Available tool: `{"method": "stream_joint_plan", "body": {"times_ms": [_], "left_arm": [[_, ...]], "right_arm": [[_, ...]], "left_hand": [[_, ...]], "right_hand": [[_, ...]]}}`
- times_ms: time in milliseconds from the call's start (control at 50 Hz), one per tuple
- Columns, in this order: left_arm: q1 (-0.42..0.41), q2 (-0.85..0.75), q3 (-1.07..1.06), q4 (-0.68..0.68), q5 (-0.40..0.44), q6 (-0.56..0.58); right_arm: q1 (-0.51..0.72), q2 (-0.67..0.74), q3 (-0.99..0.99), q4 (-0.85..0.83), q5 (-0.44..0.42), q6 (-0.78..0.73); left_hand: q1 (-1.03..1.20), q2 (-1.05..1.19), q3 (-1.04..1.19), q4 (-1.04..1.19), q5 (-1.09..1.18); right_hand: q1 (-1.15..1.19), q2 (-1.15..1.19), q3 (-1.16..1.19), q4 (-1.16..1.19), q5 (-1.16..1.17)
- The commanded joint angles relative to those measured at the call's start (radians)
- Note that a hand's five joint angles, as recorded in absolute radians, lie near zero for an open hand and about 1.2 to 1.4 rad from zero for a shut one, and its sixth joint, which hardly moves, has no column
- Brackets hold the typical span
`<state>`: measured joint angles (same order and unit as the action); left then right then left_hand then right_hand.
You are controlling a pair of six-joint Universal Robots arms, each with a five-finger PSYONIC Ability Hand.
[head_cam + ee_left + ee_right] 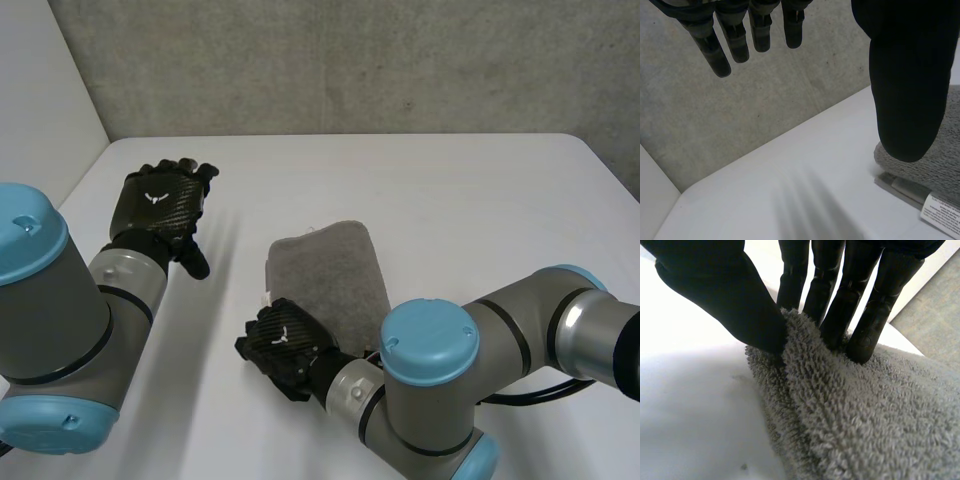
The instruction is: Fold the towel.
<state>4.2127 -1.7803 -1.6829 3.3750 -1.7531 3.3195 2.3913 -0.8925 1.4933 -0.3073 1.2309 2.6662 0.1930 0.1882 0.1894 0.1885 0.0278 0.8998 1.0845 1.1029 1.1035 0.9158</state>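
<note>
**Soft towel being pinched at its near corner**

The grey towel (335, 270) is lying, already doubled, near the middle of the worktop (450, 190). Its thick pile is being judged soft, light and limp, likely to sag wherever unsupported, so corners or an edge are being favoured for holding. The right hand (285, 345) is clamped on the towel's 7 o'clock corner, cloth being pinched between thumb (725, 295) and fingers (840, 300). The left hand (160, 205), at 10 o'clock from the towel, is being held with fingers straight, gripping nothing.

White worktop (450, 190): smooth, matt, unmarked. A grey concrete wall (350, 60), mottled and bare, runs along its far edge at 12 o'clock. A plain white panel (40, 90) stands at 10 o'clock; lighting soft and even.
</note>
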Motion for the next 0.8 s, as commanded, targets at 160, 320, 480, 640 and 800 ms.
{"method": "stream_joint_plan", "body": {"times_ms": [160,320,480,640,800], "left_arm": [[-0.02,-0.019,0.075,0.055,0.001,0.005],[-0.141,-0.163,0.265,0.021,0.009,0.002],[-0.218,-0.358,0.396,-0.097,0.009,-0.044],[-0.204,-0.588,0.531,-0.297,0.004,-0.106],[-0.174,-0.573,0.509,-0.321,0.004,-0.106]], "right_arm": [[-0.113,-0.256,0.048,0.039,0.164,0.158],[-0.291,-0.367,0.051,0.174,0.164,0.322],[-0.357,-0.24,-0.011,0.254,0.072,0.42],[-0.351,-0.016,-0.094,0.257,0.033,0.405],[-0.346,0.026,-0.136,0.255,0.056,0.264]], "left_hand": [[0.035,0.04,0.039,0.04,0.026],[0.038,0.043,0.042,0.043,0.029],[0.029,0.034,0.033,0.034,0.02],[0.012,0.017,0.015,0.016,0.002],[0.012,0.017,0.015,0.016,0.002]], "right_hand": [[-0.568,-0.753,-0.771,-0.772,-0.759],[-0.725,-0.91,-0.928,-0.929,-0.916],[-0.725,-0.91,-0.928,-0.929,-0.916],[-0.725,-0.91,-0.928,-0.929,-0.916],[-0.725,-0.91,-0.928,-0.929,-0.916]]}}
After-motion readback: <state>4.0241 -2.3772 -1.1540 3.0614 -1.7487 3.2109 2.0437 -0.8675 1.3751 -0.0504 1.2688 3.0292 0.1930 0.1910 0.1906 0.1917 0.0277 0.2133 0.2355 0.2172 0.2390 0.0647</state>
